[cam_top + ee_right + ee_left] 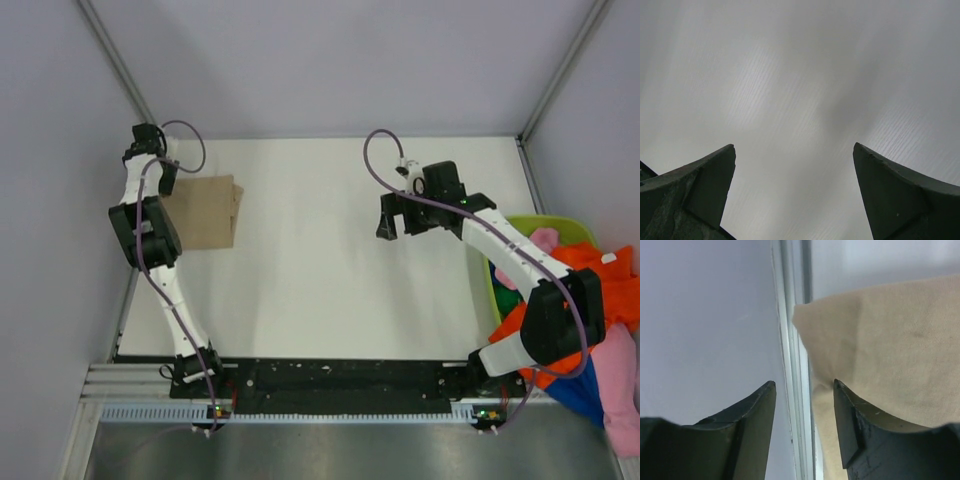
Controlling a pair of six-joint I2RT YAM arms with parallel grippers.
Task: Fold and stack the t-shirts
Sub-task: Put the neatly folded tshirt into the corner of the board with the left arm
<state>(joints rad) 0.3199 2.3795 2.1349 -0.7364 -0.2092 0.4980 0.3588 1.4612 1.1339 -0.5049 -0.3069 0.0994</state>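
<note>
The tan t-shirt (205, 212) lies folded into a small rectangle at the table's far left edge. In the left wrist view its corner (890, 340) lies just right of the table's edge strip. My left gripper (166, 180) (804, 385) is open and empty at the shirt's left edge, its right finger over the cloth. My right gripper (400, 228) (794, 147) is open wide and empty above bare white table at centre right. The orange t-shirt (590, 265), pink t-shirt (620, 385) and blue t-shirt (580, 392) lie heaped at the right.
A lime-green basket (530, 222) stands at the table's right edge under the heap of shirts. Grey walls close in the left, far and right sides. A metal edge strip (795, 390) runs along the table's left side. The black base rail (340, 378) spans the near edge.
</note>
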